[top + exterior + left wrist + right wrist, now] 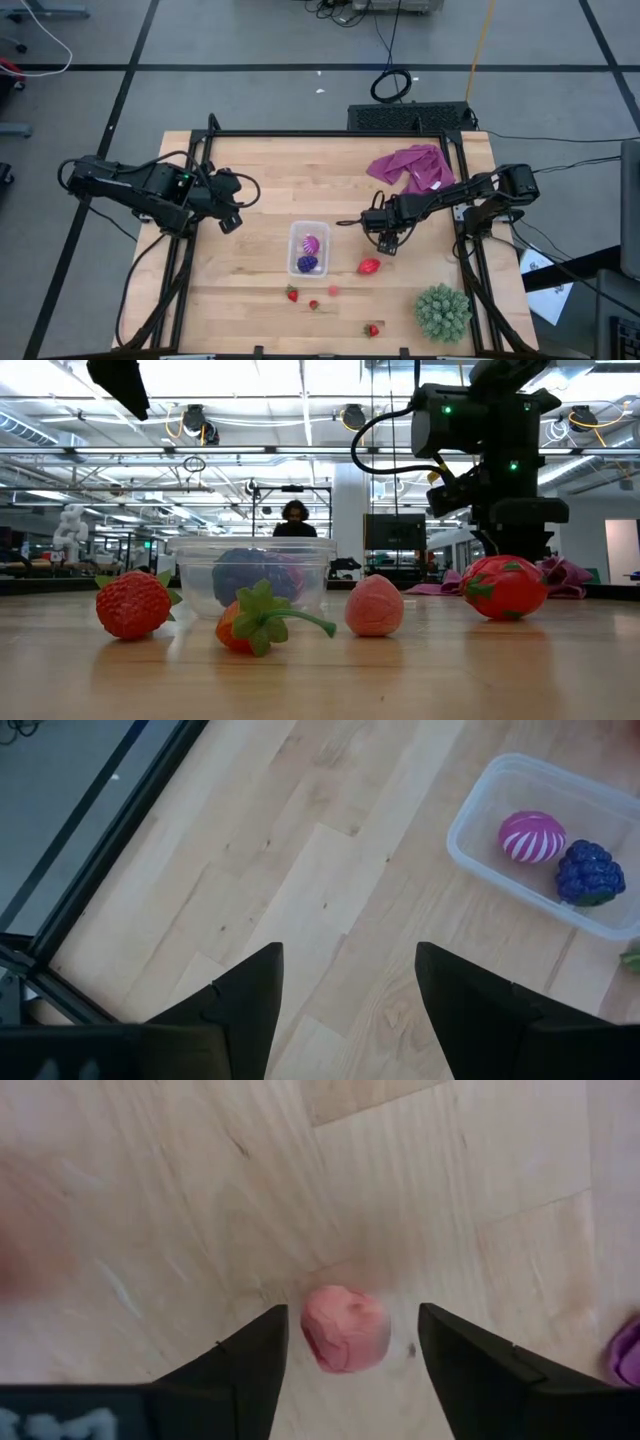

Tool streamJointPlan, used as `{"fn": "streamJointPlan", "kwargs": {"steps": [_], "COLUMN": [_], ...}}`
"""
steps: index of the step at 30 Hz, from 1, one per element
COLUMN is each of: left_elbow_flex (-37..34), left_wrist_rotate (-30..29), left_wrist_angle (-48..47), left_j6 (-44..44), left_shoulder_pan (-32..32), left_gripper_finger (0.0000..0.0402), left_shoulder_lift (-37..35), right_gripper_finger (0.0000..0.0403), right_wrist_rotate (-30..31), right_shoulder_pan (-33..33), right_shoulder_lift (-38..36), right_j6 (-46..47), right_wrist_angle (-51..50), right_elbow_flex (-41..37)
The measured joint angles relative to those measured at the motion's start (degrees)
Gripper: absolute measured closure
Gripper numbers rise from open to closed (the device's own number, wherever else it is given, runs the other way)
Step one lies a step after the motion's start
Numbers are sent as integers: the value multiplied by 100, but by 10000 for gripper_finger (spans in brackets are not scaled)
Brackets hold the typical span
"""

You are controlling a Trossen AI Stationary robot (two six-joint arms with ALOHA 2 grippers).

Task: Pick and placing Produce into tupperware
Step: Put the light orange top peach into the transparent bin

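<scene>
The clear tupperware (309,232) stands mid-table and holds a pink striped ball (531,835) and a purple grape bunch (589,872). A larger red piece (369,266), a small pink piece (333,290) and three strawberries (292,294) (313,304) (372,329) lie on the wood toward the near edge. My right gripper (388,245) points down just right of the tupperware, open. Its fingers stand on either side of a pink piece (345,1328) on the table without touching it. My left gripper (350,955) hangs open above bare wood left of the tupperware.
A purple-pink cloth (412,167) lies at the far right of the table. A spiky green ball-shaped plant (443,312) stands at the near right corner. Black frame rails (330,134) run along the table's far, left and right edges.
</scene>
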Motion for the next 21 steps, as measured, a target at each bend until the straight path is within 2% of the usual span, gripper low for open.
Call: {"fn": "streamJointPlan", "kwargs": {"steps": [21], "left_elbow_flex": [0], "left_wrist_rotate": [-2], "left_wrist_angle": [8], "left_j6": [75], "left_shoulder_pan": [0], "left_gripper_finger": [169], "left_shoulder_lift": [0], "right_gripper_finger": [293], "right_wrist_rotate": [-2], "right_shoulder_pan": [0], "right_shoulder_lift": [-2], "right_j6": [131], "right_wrist_angle": [-7], "right_elbow_flex": [0]}}
